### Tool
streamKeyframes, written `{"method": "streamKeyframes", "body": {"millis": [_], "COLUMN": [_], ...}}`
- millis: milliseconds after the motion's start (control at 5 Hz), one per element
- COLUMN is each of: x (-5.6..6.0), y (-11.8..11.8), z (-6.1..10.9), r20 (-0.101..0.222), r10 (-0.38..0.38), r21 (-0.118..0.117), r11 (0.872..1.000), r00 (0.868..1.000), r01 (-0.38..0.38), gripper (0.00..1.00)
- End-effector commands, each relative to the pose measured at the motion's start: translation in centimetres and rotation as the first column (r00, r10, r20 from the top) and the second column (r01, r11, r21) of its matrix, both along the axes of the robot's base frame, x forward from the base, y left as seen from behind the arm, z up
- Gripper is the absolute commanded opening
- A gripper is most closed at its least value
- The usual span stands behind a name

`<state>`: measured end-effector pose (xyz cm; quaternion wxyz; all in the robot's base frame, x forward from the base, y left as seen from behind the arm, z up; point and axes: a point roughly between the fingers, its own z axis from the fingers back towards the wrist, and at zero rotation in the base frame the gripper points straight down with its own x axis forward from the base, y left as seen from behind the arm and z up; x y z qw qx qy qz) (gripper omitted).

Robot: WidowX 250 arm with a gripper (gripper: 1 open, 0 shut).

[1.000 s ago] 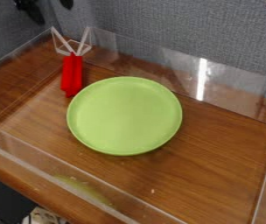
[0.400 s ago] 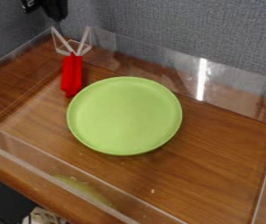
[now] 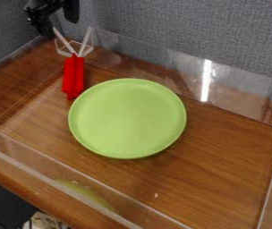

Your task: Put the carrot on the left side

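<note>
The dark gripper (image 3: 50, 12) hangs released above the bright red ridged stick-shaped carrot (image 3: 72, 75) — beside the round lime-green plate (image 3: 128, 117).

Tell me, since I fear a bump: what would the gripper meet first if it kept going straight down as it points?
Probably the carrot: the open gripper hangs just above its top end, though depth from this one view is uncertain.

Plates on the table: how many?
1. The round lime-green plate sits mid-table on the wood surface, just right of the red carrot, which stands by the plate's upper-left rim. Nothing in view could hide another plate.
</note>
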<state>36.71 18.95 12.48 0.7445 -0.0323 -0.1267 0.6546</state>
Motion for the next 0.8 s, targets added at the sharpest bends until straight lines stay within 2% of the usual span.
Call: {"method": "streamKeyframes", "body": {"millis": [0,400,600], "x": [0.4,0.1,0.0], "y": [-0.3,0.0,-0.2], "z": [1.9,3.5,4.7], "r20": [0.047,0.069,0.078], "r10": [0.026,0.03,-0.031], "r21": [0.015,-0.002,-0.012], "r11": [1.0,1.0,0.999], "r00": [0.999,0.997,0.997], "r01": [-0.026,-0.03,0.032], "gripper": [1.0,1.0,1.0]}}
